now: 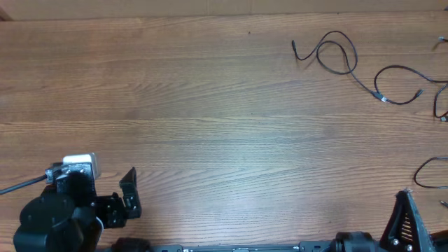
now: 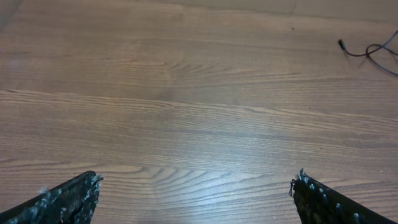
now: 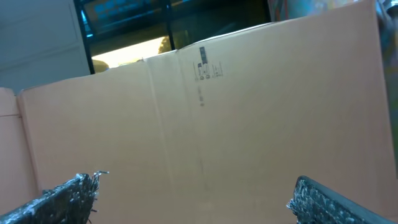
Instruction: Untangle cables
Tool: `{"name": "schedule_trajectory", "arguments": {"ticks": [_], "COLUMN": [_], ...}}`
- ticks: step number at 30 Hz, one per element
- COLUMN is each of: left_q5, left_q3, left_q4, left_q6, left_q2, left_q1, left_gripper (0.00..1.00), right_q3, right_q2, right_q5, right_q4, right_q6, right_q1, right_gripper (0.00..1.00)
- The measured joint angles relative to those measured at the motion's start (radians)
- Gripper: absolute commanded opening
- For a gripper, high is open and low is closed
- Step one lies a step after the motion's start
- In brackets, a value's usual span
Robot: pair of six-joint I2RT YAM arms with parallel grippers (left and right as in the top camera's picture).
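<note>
lying on the far right side of the table [image 1: 175,105], the cables [image 1: 334,54] show from overhead as thin black cords with small plug ends, spread out as separate strands. one forms a loop with a free tail. a second cable [image 1: 397,85] curves just right of it, and whether the two touch i cannot tell. other strands run off the right edge. the left gripper [image 1: 129,192] sits at the near left corner, well apart from them. the right gripper [image 1: 406,213] is at the near right edge, near the lowest strand [image 1: 428,171].

left wrist view: the fingers [image 2: 68,199] stand wide apart over bare wood, holding nothing. a plug end and a bit of loop lie in the upper right corner.

right wrist view: the jaws are spread wide and empty, facing a cardboard [image 3: 249,112] panel with a vertical crease and a small printed mark.
</note>
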Motion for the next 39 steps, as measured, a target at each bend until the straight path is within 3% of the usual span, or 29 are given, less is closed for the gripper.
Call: {"name": "schedule_trajectory", "arguments": {"ticks": [17, 27, 39], "left_q5": [0.0, 0.0, 0.0], "left_q3": [0.0, 0.0, 0.0], "left_q4": [-0.002, -0.002, -0.002], "left_q6": [0.0, 0.0, 0.0], "left_q2": [-0.001, -0.001, -0.001], "left_q1": [0.0, 0.0, 0.0], "left_gripper": [1.0, 1.0, 1.0], "right_q3": [-0.006, -0.043, -0.045], "right_q2": [-0.01, -0.178, -0.178], "right_q5": [0.015, 0.016, 0.016], "right_q4": [-0.019, -0.016, 0.108], "right_q6": [0.0, 0.0, 0.0], "right_q1": [0.0, 0.0, 0.0], "right_gripper": [1.0, 1.0, 1.0]}}
